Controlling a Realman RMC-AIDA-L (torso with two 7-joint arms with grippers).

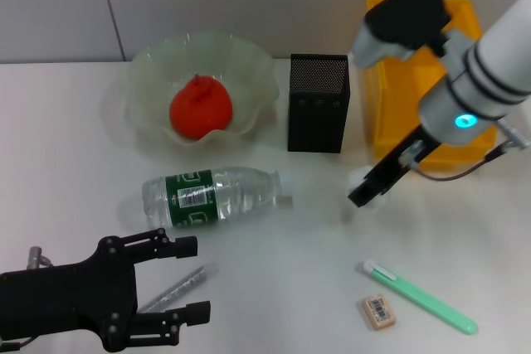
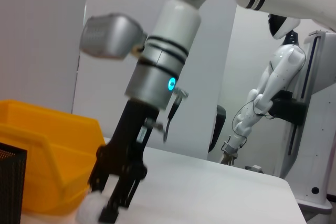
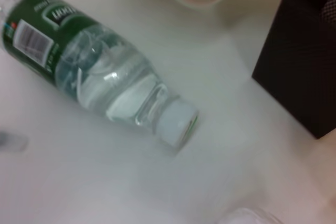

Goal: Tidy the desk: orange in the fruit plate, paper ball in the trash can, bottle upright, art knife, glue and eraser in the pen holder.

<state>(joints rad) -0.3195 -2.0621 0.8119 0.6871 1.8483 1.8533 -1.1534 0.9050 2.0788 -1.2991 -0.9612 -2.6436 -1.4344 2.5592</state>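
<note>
The orange (image 1: 199, 109) lies in the translucent fruit plate (image 1: 257, 72). The bottle (image 1: 216, 196) lies on its side in front of the plate, cap toward the black mesh pen holder (image 1: 318, 104); the right wrist view shows the bottle (image 3: 105, 82) and the holder (image 3: 304, 61). My right gripper (image 1: 367, 190) is closing on the white paper ball (image 1: 358, 178), low over the table beside the yellow trash can (image 1: 415, 80); the left wrist view shows that gripper (image 2: 113, 203) and the ball (image 2: 88, 212). My left gripper (image 1: 189, 279) is open over the grey glue stick (image 1: 176, 288). The green art knife (image 1: 419, 296) and the eraser (image 1: 378, 311) lie at the front right.
The trash can stands right of the pen holder at the back right. The white table (image 1: 66, 147) reaches to the grey back wall.
</note>
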